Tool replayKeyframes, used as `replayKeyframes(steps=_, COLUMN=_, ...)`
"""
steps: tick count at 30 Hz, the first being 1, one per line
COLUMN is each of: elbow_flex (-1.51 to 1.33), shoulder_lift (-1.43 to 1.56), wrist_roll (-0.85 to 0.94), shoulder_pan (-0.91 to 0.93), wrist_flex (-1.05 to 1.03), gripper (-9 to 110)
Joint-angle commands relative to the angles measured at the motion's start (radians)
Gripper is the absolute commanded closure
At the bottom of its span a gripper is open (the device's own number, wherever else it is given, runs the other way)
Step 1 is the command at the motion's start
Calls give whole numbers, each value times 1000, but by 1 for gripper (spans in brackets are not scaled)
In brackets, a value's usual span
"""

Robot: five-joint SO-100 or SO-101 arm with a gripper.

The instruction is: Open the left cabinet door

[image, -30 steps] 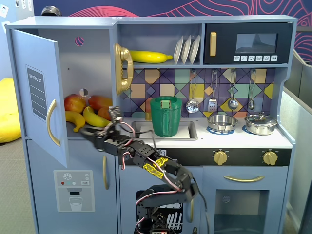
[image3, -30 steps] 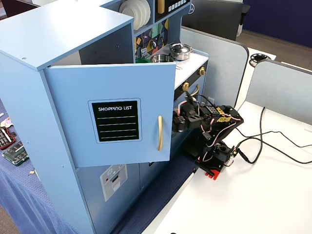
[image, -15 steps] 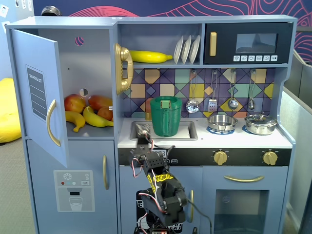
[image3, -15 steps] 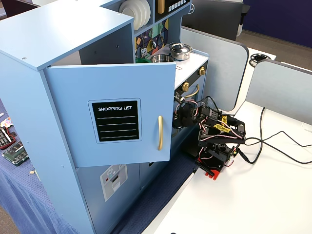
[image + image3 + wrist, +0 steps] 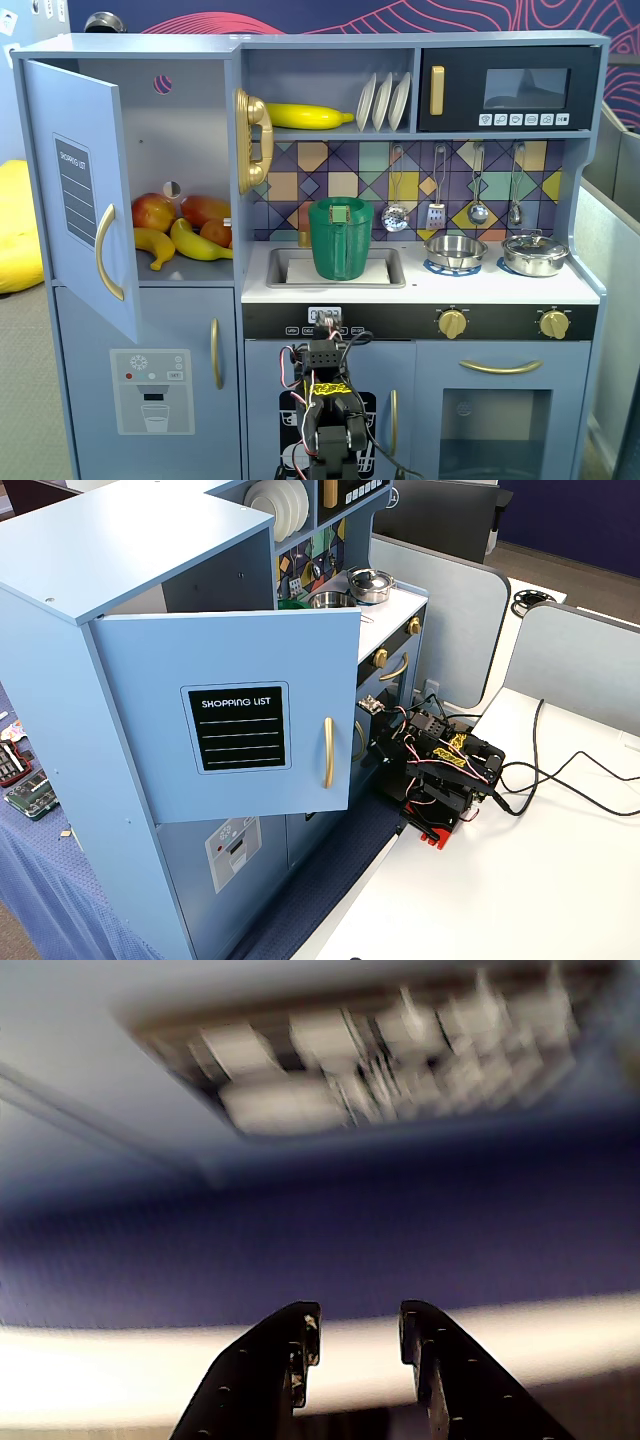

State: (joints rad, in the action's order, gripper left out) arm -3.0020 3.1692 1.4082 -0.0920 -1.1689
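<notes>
The left cabinet door (image 5: 85,130) stands swung wide open, with its "SHOPPING LIST" panel (image 5: 237,728) and gold handle (image 5: 327,752) facing outward. It also shows in the other fixed view (image 5: 140,670). Behind it, the shelf holds apples (image 5: 152,211) and bananas (image 5: 198,243). My arm (image 5: 325,400) is folded low in front of the kitchen's base, well away from the door; it shows in the other fixed view (image 5: 440,770) too. In the wrist view my gripper (image 5: 360,1322) is open and empty, pointing at a blurred blue and white background.
The dispenser door (image 5: 150,390) below is shut. A green pitcher (image 5: 340,238) stands in the sink, and pots (image 5: 535,255) sit on the stove. Cables (image 5: 560,780) trail across the white table (image 5: 520,890) to the right of the arm.
</notes>
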Motion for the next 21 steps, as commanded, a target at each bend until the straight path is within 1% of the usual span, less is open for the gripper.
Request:
replayKeyframes(steps=1, elbow_flex=6, shoulder_lift=8, wrist_roll=2, shoulder_pan=49, wrist_flex=-147, gripper=101)
replayKeyframes(steps=4, elbow_flex=6, shoulder_lift=9, wrist_roll=-11, shoulder_pan=78, wrist_flex=-242, gripper=101)
replayKeyframes(steps=9, elbow_flex=6, shoulder_lift=9, wrist_roll=52, shoulder_pan=109, wrist_flex=-354, gripper=101)
replayKeyframes(steps=15, elbow_flex=6, shoulder_lift=9, wrist_roll=51, shoulder_pan=129, wrist_flex=-356, gripper=101)
replayKeyframes(steps=19, elbow_flex=6, shoulder_lift=9, wrist_roll=112, shoulder_pan=127, wrist_flex=-364, gripper=100)
replayKeyframes(steps=21, elbow_flex=6, shoulder_lift=9, wrist_roll=101, shoulder_pan=127, wrist_flex=-364, gripper=100)
